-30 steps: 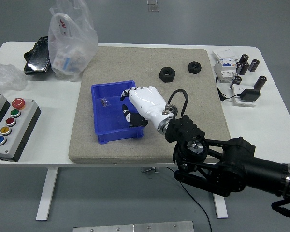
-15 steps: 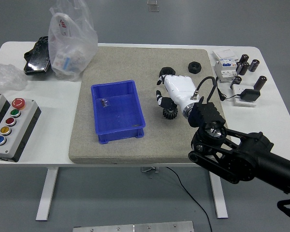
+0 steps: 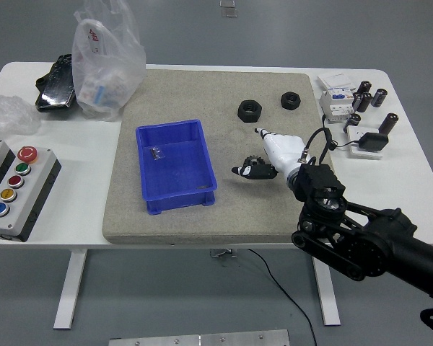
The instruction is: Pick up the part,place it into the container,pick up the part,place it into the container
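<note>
A small black gear [image 3: 257,169] lies on the grey mat [image 3: 274,209], right of the blue container [image 3: 175,189]. My right hand [image 3: 251,170], white with black fingertips, reaches in from the lower right and sits over the gear. Its thumb [image 3: 239,171] and curled fingers are still spread open around the gear, while one finger [image 3: 260,132] points away towards the far side. The gear still looks level with the mat. A small dark part [image 3: 156,152] lies in the container's far left corner. Two black nuts [image 3: 250,110] [image 3: 291,100] sit on the mat farther back. The left arm is out of view.
A button box [image 3: 14,189] stands at the left edge. A plastic bag [image 3: 105,61] and a black object [image 3: 55,85] sit at the back left. Electrical parts and black cylinders [image 3: 361,108] with a cable lie at the back right.
My right hand moved from over the blue container to the right, then lowered onto the gear and opened its thumb and fingers wider around it. The container and nuts stayed put.
</note>
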### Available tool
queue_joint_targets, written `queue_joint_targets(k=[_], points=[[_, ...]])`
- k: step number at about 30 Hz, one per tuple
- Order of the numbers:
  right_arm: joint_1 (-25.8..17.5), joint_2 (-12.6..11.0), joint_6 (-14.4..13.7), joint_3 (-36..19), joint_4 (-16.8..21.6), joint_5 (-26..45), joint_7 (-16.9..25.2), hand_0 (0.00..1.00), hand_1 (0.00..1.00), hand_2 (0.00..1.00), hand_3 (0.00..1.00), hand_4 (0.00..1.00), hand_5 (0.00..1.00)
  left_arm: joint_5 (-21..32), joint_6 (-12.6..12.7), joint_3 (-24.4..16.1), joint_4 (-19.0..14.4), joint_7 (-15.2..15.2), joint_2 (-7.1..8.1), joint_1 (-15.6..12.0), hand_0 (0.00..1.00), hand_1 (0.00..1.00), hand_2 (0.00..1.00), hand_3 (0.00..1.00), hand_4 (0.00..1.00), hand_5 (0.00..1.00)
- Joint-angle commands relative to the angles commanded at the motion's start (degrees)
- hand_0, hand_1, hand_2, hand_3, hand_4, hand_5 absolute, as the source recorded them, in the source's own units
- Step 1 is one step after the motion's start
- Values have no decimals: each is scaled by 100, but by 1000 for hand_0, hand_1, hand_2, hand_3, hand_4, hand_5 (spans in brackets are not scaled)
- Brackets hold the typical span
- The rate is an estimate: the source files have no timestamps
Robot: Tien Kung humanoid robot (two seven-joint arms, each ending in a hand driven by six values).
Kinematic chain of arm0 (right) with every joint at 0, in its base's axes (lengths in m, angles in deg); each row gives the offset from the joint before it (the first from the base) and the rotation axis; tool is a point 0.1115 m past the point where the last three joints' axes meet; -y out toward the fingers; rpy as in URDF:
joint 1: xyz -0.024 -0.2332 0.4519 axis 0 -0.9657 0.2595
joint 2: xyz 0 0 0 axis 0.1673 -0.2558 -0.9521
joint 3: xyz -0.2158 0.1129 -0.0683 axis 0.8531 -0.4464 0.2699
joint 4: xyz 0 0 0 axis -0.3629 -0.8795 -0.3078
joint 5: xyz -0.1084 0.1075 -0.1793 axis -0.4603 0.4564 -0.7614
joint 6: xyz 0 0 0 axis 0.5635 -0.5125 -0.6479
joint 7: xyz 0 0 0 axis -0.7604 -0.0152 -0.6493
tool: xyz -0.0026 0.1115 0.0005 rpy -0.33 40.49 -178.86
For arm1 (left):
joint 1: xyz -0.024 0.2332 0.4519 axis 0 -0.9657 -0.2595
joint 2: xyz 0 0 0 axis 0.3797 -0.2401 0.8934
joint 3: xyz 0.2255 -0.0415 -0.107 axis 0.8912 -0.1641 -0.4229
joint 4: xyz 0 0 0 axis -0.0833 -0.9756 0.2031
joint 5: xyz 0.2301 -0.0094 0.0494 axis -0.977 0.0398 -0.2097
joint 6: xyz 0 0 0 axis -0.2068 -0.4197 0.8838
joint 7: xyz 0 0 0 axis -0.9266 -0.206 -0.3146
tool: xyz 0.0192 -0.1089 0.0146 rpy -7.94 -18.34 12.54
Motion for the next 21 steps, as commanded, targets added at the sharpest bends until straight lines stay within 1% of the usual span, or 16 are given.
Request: queue_joint_targets(k=[3, 4, 6, 9, 10, 15, 16, 21], points=[[45, 63, 13, 138, -163, 59, 18, 340, 704, 865, 960, 998, 728, -13, -2, -8, 0, -7, -10, -7, 635, 346, 557, 609, 709, 386], [58, 81, 20, 172, -209, 66, 21, 339, 685, 810, 879, 982, 675, -14, -2, -8, 0, -8, -13, -9, 635, 345, 557, 610, 709, 387], [86, 125, 15, 241, -315, 65, 44, 339, 685, 810, 879, 982, 675, -18, -2, -10, 0, -11, -17, -12, 635, 345, 557, 610, 709, 387], [119, 196, -64, 327, -472, 6, 82, 339, 685, 810, 879, 982, 675, -20, -1, -9, 0, -13, -17, -12, 635, 345, 557, 610, 709, 387], [124, 213, -90, 348, -517, -14, 89, 318, 572, 619, 651, 544, 292, -16, -2, -3, 0, -11, -16, -10, 635, 347, 557, 610, 709, 387], [119, 229, -169, 414, -643, -51, 107, 318, 572, 619, 651, 544, 292, -18, -2, 3, 0, -2, -15, -2, 635, 347, 557, 610, 709, 387], [118, 227, -195, 419, -649, -58, 113, 293, 506, 504, 565, 193, 207, -18, -2, 3, 0, -1, -16, -2, 635, 347, 557, 611, 710, 388], [114, 221, -333, 427, -662, -85, 149, 293, 506, 504, 565, 193, 207, 2, -3, 31, 0, 12, -22, 0, 635, 347, 557, 611, 710, 388]])
